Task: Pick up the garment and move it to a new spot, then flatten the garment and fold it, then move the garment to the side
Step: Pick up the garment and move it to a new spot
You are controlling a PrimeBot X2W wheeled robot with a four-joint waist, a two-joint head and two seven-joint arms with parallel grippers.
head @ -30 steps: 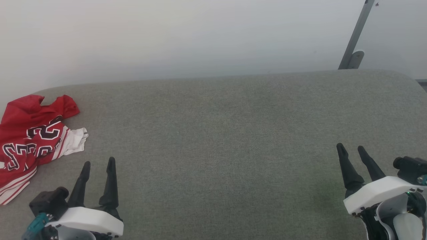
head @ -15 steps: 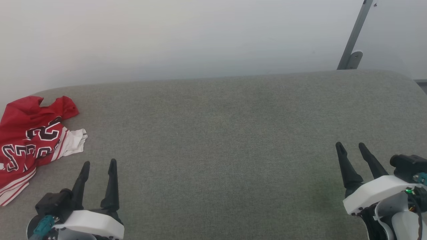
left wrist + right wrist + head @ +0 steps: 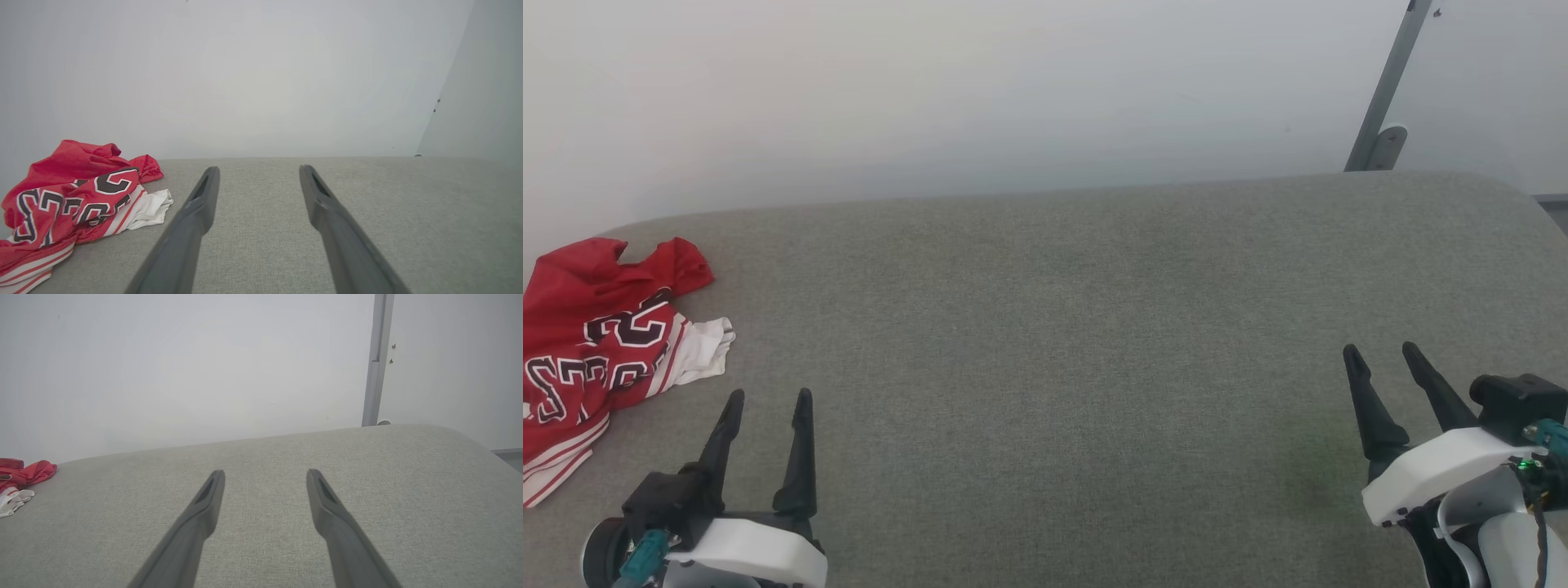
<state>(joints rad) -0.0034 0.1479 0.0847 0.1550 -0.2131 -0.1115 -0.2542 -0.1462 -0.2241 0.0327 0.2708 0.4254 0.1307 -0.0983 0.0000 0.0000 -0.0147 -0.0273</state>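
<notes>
The garment (image 3: 600,351), a red jersey with black white-outlined lettering and a white sleeve, lies crumpled at the far left of the grey padded surface (image 3: 1054,327). In the left wrist view the garment (image 3: 69,200) sits left of my fingers. My left gripper (image 3: 769,398) hovers open at the lower left, to the right of and nearer than the garment, holding nothing. At the lower right my right gripper (image 3: 1380,351) also stands open and empty, far from the cloth. A red and white edge of the garment (image 3: 20,479) shows at the left border of the right wrist view.
A pale wall rises behind the surface's rounded far edge. A grey metal post (image 3: 1384,90) with a bracket stands at the back right. The surface's right end curves off near a grey strip (image 3: 1553,200).
The head view has drifted slightly. My left gripper has pulled back a little toward the bottom edge and the right gripper has edged upward. The garment lies as before.
</notes>
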